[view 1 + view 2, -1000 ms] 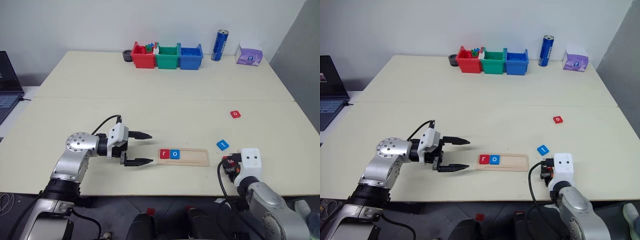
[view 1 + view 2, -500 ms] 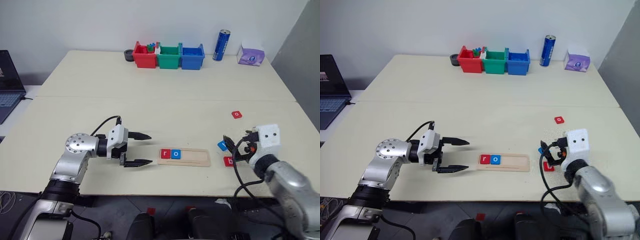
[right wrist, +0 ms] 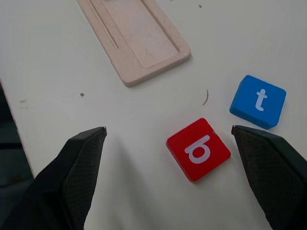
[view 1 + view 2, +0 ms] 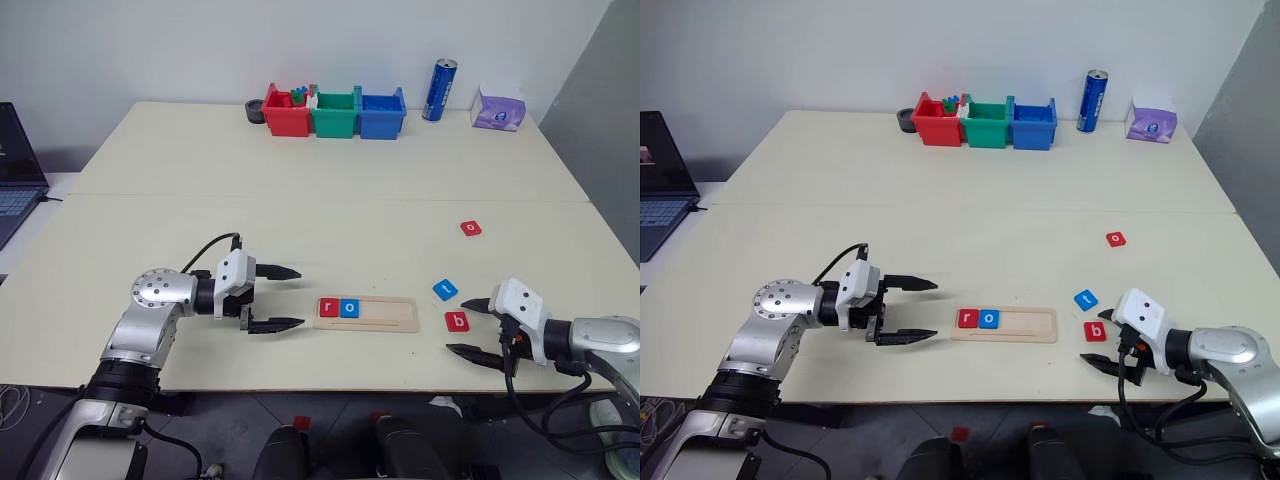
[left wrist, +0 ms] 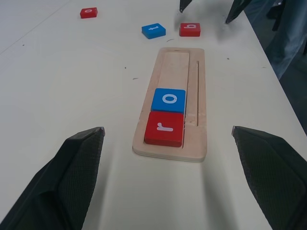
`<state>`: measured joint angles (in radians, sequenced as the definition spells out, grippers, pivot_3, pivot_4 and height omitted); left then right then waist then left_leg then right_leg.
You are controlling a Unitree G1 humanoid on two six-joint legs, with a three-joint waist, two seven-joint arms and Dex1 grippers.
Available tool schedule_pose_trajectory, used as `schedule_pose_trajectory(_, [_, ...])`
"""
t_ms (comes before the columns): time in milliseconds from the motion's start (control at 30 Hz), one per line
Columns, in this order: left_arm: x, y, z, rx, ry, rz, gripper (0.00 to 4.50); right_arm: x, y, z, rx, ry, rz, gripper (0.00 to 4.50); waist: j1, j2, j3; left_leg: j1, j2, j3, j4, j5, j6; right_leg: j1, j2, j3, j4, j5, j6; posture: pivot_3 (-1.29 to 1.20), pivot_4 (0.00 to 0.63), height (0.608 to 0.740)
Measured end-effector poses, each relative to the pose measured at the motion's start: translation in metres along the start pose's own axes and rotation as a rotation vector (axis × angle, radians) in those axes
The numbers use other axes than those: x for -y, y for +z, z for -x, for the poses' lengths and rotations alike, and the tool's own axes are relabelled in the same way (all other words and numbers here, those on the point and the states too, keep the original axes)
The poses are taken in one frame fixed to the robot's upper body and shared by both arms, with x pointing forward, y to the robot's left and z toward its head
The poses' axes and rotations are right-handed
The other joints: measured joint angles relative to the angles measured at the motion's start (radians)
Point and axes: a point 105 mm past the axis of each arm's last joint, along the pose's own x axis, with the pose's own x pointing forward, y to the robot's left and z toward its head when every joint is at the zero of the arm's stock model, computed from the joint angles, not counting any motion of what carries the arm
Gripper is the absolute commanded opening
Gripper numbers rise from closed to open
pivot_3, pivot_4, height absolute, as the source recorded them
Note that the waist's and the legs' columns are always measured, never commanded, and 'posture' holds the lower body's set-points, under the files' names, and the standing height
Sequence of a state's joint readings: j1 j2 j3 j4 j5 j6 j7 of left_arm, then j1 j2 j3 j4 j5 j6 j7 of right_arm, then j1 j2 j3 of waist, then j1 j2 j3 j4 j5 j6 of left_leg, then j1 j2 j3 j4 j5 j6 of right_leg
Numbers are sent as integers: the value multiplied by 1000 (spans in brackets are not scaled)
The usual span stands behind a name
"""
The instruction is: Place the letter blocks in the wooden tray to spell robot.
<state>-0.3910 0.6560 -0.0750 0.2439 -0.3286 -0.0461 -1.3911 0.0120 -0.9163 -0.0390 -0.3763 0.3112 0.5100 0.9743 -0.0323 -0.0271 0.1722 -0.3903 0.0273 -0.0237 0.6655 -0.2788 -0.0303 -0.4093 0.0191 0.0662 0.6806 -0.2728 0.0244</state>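
Observation:
The wooden tray point(image 4: 366, 313) lies near the table's front edge with a red "r" block point(image 4: 329, 308) and a blue "o" block point(image 4: 349, 308) at its left end. To its right a red "b" block point(image 4: 456, 321), a blue "t" block point(image 4: 445, 289) and, farther back, a red "o" block point(image 4: 470, 228) lie loose. My right gripper point(image 4: 461, 327) is open just right of the "b" block point(image 3: 198, 149), its fingers on either side and not touching it. My left gripper point(image 4: 290, 297) is open and empty, left of the tray and pointing at it.
Red point(image 4: 287, 112), green point(image 4: 334, 113) and blue point(image 4: 382, 113) bins stand at the table's back, with a blue can point(image 4: 440, 90) and a purple tissue pack point(image 4: 499, 110) to their right. A laptop point(image 4: 18, 170) sits off the left side. The table's front edge runs just below both grippers.
The right gripper has opened and swung out to the right, and now lies low along the table. The red "b" block it covered now lies on the table. The left arm stayed still.

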Motion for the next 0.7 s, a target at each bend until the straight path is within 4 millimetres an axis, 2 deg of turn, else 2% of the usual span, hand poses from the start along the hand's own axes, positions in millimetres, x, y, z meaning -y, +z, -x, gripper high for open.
schedule_pose_trajectory(167, [2, -5, 2, -2, -2, 5, 4500, 9, -5, -5, -37, 31, 47, 4445, 1, 0, 0, 0, 0, 0, 0, 0, 0, 0, 0, 0, 0, 0, -1, 0, 150, 740])
schedule_pose_trajectory(200, [3, -5, 2, -2, -3, 5, 4500, 10, -8, -6, -44, 37, 46, 4289, 1, 0, 0, 0, 0, 0, 0, 0, 0, 0, 0, 0, 0, 1, -1, 0, 150, 740])
schedule_pose_trajectory(267, [3, -6, 2, -3, -6, 6, 4500, 11, -11, -9, -52, 55, 39, 3850, 1, 0, 0, 0, 0, 0, 0, 0, 0, 0, -1, 0, 0, 1, -2, 0, 150, 740])
schedule_pose_trajectory(467, [6, -6, 2, -2, -16, 17, 4500, 16, -12, -13, -50, 68, 30, 1694, 1, 0, 0, 0, 0, -1, 0, 0, 0, 0, -1, -1, 0, 3, -4, 0, 150, 740])
schedule_pose_trajectory(500, [7, -5, 1, 1, -23, 19, 4500, 16, -11, -13, -49, 70, 31, 1460, 1, 0, 0, 0, 1, -1, 0, 0, 0, 0, -1, -1, 0, 3, -4, 0, 150, 740])
schedule_pose_trajectory(700, [12, 3, 1, 50, -79, 61, 4500, 11, -7, -15, -36, 86, 23, 1462, 1, 0, 0, 0, 1, -1, 0, 0, 0, 0, -1, -1, 1, 3, -4, 0, 150, 740])
